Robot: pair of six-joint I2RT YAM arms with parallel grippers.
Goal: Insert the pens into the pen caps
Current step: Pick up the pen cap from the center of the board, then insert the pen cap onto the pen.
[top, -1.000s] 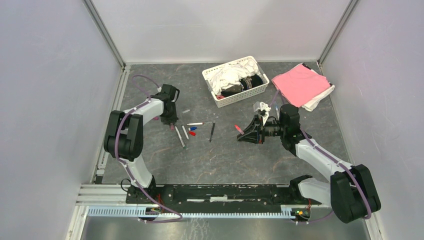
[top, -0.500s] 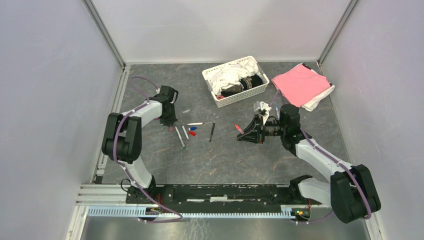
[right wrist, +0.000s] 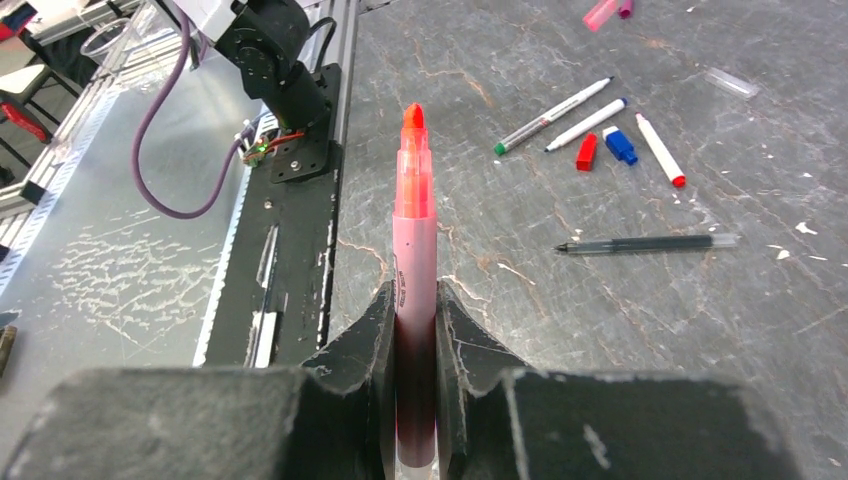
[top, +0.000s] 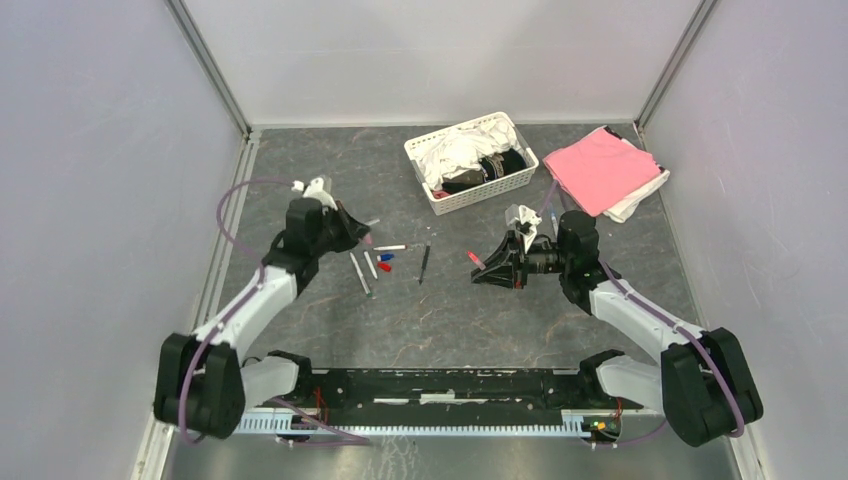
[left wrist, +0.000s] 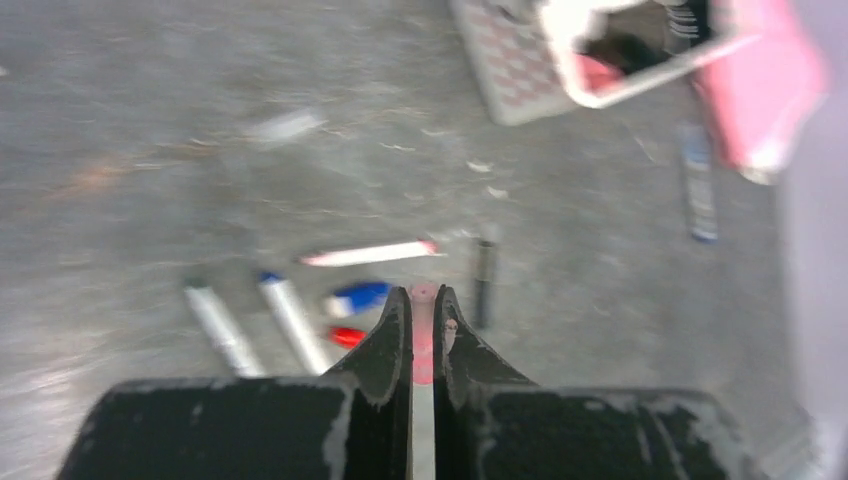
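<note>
My left gripper (top: 359, 236) (left wrist: 422, 294) is shut on a small pink cap (left wrist: 423, 352) and holds it above the left end of the pen cluster. My right gripper (top: 488, 270) (right wrist: 414, 291) is shut on a pinkish pen (right wrist: 414, 205) whose orange-red tip (top: 474, 256) points left toward the cluster. On the table lie a white pen with a red end (top: 390, 247), two more white pens (top: 364, 269), a dark pen (top: 424, 263), a blue cap (top: 386, 257) and a red cap (top: 384, 267). The left wrist view is blurred.
A white basket (top: 432, 193) of cloths stands at the back centre, with a pink folded cloth (top: 600, 167) to its right. A clear cap (right wrist: 731, 83) lies behind the cluster. The black base rail (top: 440, 385) runs along the near edge.
My left arm has risen from low over the table, and its gripper has moved right toward the pens with the pink cap in it. My right arm has barely moved.
</note>
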